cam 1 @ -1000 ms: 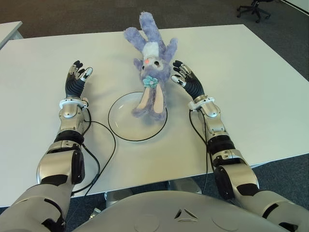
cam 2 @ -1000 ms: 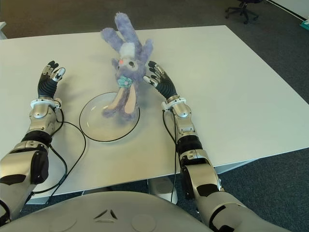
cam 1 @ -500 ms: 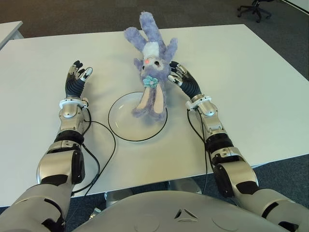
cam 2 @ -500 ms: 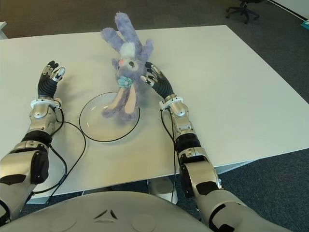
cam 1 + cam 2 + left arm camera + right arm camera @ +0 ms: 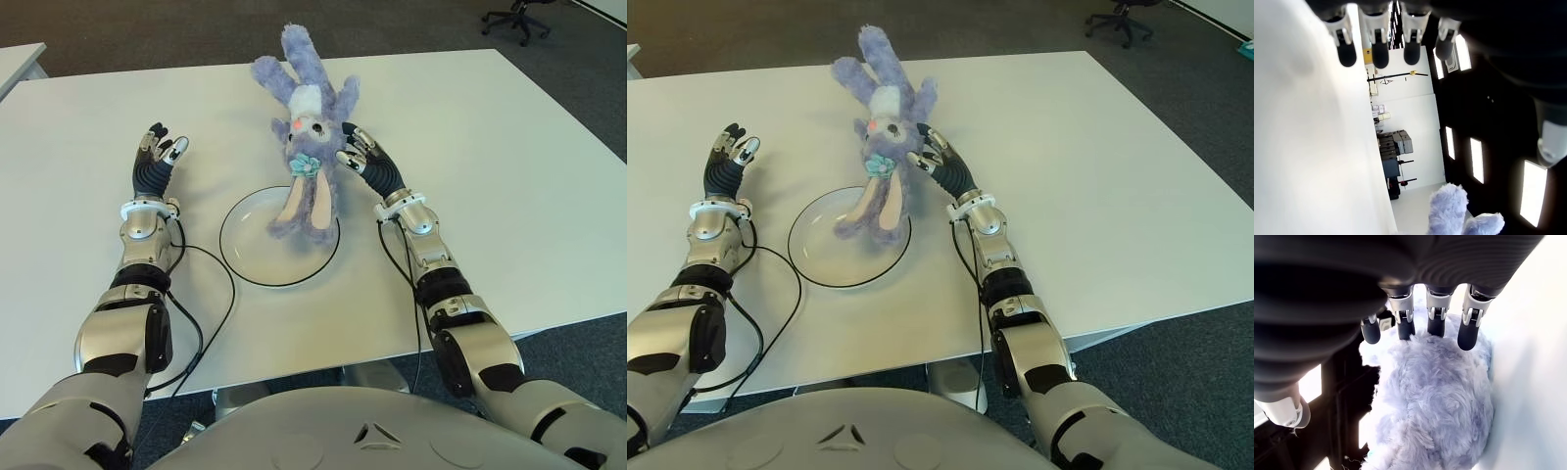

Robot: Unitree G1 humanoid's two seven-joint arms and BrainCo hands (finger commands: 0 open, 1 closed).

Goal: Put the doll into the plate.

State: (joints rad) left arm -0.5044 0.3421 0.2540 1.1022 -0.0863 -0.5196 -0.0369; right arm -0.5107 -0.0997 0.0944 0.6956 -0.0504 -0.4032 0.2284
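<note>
- Left eye view: a fluffy purple rabbit doll (image 5: 310, 147) with long ears, a white patch on its head and a pale blue bow at the base of its ears lay on the smooth white table (image 5: 509, 157). Its long ears trailed over the far rim of a shallow, round, clear plate (image 5: 257, 259), while its head and legs lay on the table beyond. The right hand (image 5: 367, 162), with black ribbed fingers on a silver metal forearm, was just beside the doll's right side, its fingers spread and holding nothing. One second before, it was plainly farther to the right; it had closed in on the doll. The doll and the plate had not moved.
- Right eye view: the left hand (image 5: 728, 157) showed on the table well to the left of the plate, fingers spread and empty, where it had been a second ago. A thin black cable (image 5: 774, 257) curved beside its forearm.
- Left wrist view: four straight fingertips (image 5: 1380, 54) stood apart above the bare white tabletop, and the doll's furry legs showed farther off.
- Right wrist view: the extended fingertips (image 5: 1436, 323) were at the shaggy fur of the doll, not curled around it.
</note>
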